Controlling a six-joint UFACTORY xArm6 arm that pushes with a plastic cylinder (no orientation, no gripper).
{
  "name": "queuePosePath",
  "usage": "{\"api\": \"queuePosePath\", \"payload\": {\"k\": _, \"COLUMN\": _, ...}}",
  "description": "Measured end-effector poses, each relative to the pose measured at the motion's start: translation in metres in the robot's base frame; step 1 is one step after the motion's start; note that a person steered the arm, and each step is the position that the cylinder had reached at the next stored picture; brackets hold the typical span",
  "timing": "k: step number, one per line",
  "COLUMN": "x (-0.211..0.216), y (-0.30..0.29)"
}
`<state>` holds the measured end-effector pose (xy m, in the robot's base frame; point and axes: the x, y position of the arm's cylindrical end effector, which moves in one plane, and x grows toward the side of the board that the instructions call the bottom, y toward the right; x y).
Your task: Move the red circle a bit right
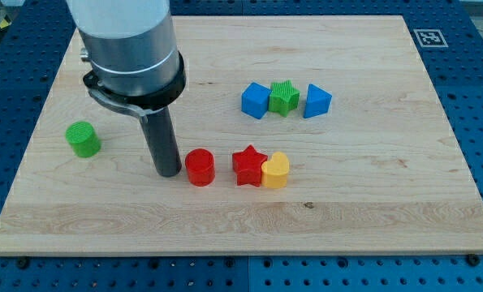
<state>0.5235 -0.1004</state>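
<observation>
The red circle (200, 167) stands on the wooden board (371, 203), a little left of the board's middle. My tip (170, 173) rests on the board just to the left of the red circle, nearly touching its left side. A red star (248, 165) lies to the right of the red circle with a small gap between them. A yellow block (276, 170) with a rounded top touches the red star's right side.
A green circle (83, 139) stands at the view's left. Above the red star, a blue cube (256, 100), a green star (283, 96) and a blue block (316, 100) form a row. The arm's wide grey body (127, 45) hangs over the board's upper left.
</observation>
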Motion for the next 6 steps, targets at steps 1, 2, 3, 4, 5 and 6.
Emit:
{"api": "queuePosePath", "payload": {"k": 1, "x": 0.015, "y": 0.004}}
{"api": "queuePosePath", "payload": {"k": 2, "x": 0.017, "y": 0.027}}
{"api": "queuePosePath", "payload": {"k": 3, "x": 0.010, "y": 0.030}}
{"api": "queuePosePath", "payload": {"k": 4, "x": 0.010, "y": 0.013}}
{"api": "queuePosePath", "payload": {"k": 5, "x": -0.002, "y": -0.012}}
{"api": "queuePosePath", "payload": {"k": 6, "x": -0.018, "y": 0.000}}
